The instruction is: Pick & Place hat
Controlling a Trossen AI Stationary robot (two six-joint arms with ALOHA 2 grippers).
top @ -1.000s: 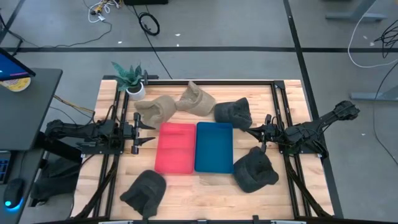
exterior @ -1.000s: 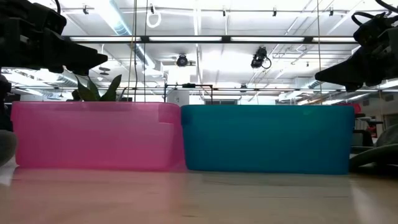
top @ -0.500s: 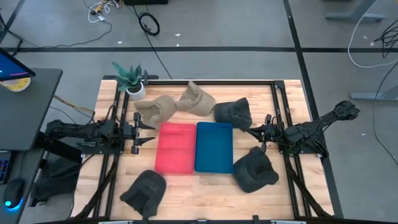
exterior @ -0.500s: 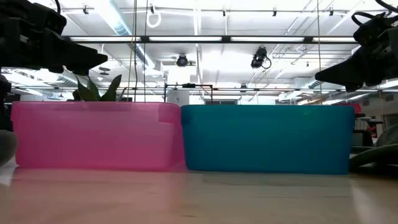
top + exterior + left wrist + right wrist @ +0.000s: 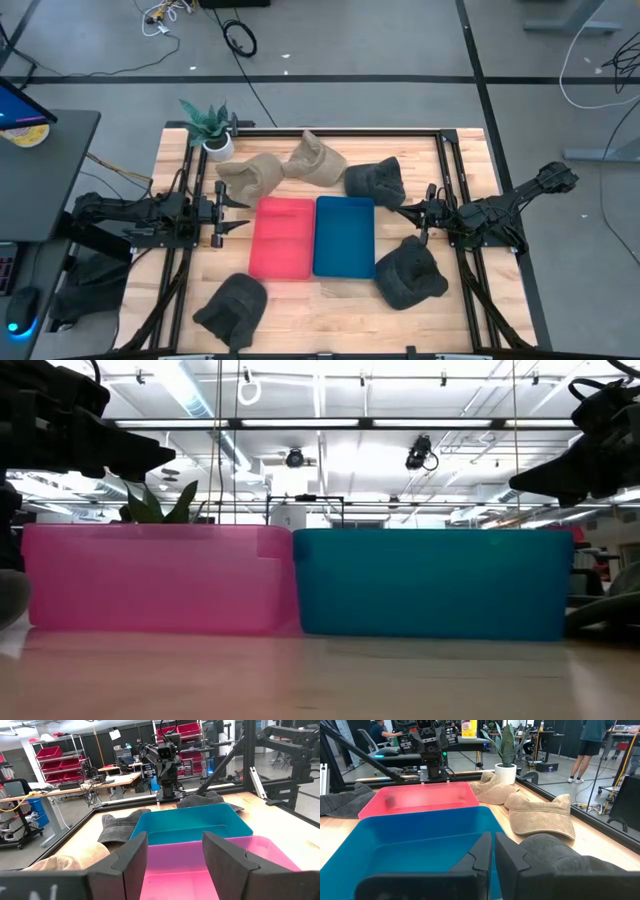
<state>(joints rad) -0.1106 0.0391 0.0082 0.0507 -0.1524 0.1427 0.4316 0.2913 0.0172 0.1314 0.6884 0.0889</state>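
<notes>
Hovering beside the pink bin (image 5: 281, 238), the left gripper (image 5: 238, 214) is half open and empty; the right gripper (image 5: 403, 211), pinched nearly closed, holds nothing. Nearest it lies a dark hat (image 5: 376, 181), probably untouched, its far side hidden.

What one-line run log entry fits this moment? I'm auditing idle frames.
left tool: open, beside pink bin | right tool: shut, empty, beside blue bin | hats: five on table, none binned
</notes>
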